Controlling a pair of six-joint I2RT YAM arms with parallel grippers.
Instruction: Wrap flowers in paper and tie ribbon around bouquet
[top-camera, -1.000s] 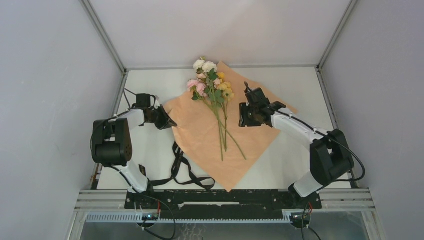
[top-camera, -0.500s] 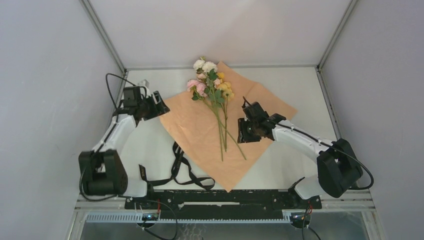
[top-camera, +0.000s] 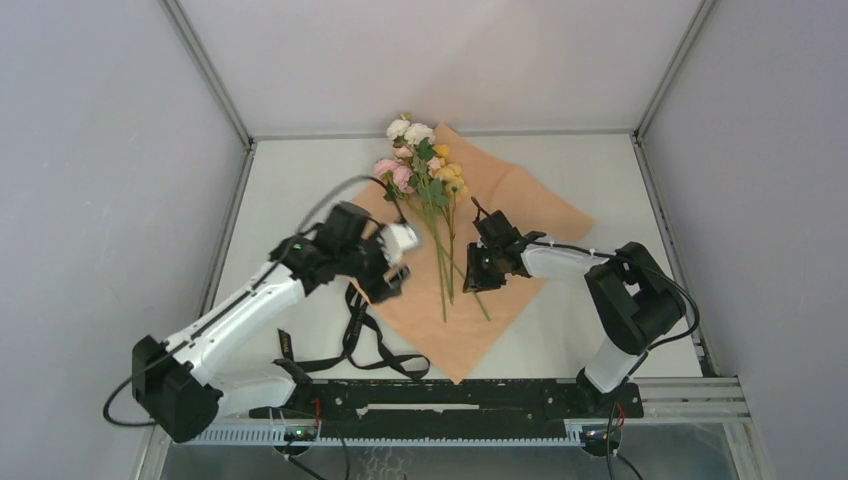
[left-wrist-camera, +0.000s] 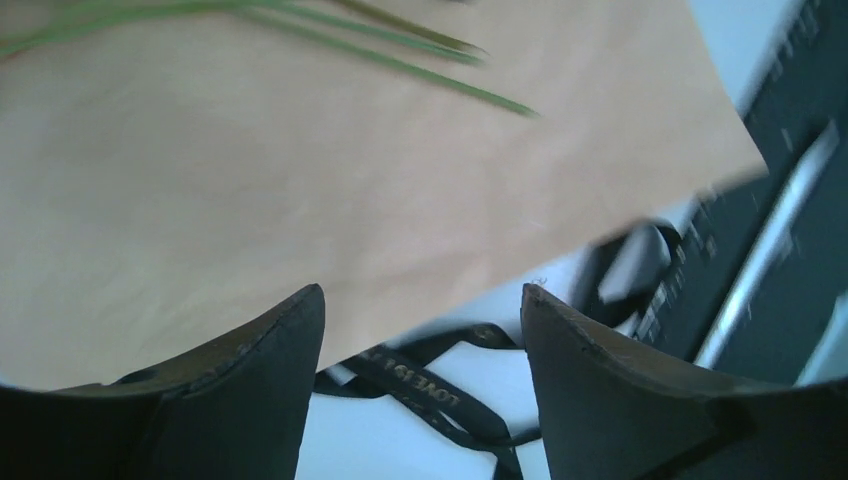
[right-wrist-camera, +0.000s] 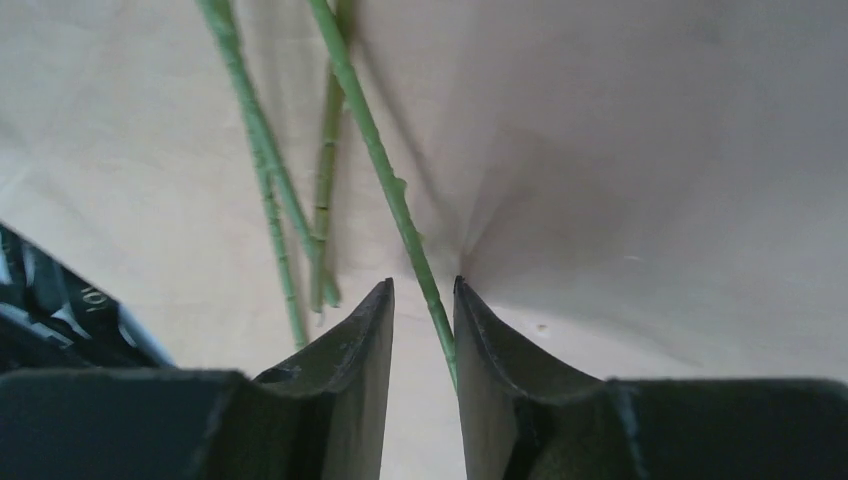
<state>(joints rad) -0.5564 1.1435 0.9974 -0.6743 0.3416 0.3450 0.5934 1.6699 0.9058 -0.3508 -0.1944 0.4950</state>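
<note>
The paper (top-camera: 520, 200) lies flat with its peach-orange face up. The flowers (top-camera: 420, 160) rest on it, blooms at the far end and thin green stems (top-camera: 445, 270) pointing near. My left gripper (top-camera: 395, 268) hovers over the paper's near-left edge, wide open and holding nothing. In the left wrist view the black ribbon (left-wrist-camera: 420, 382) with gold lettering shows between those fingers, below the paper (left-wrist-camera: 300, 180). My right gripper (top-camera: 470, 282) is low at the stem ends. Its jaws stand narrowly apart around one stem (right-wrist-camera: 370, 140), which runs beside the right finger (right-wrist-camera: 480, 330).
The ribbon (top-camera: 355, 340) lies looped on the white table (top-camera: 600, 160), between the paper's left edge and the arm bases. A black and aluminium rail (top-camera: 500, 400) runs along the near edge. Grey walls enclose both sides and the back.
My left arm has swung from the paper's left corner toward the middle, and its gripper has gone from shut to wide open. The right gripper has come nearer to the stem ends and narrowed.
</note>
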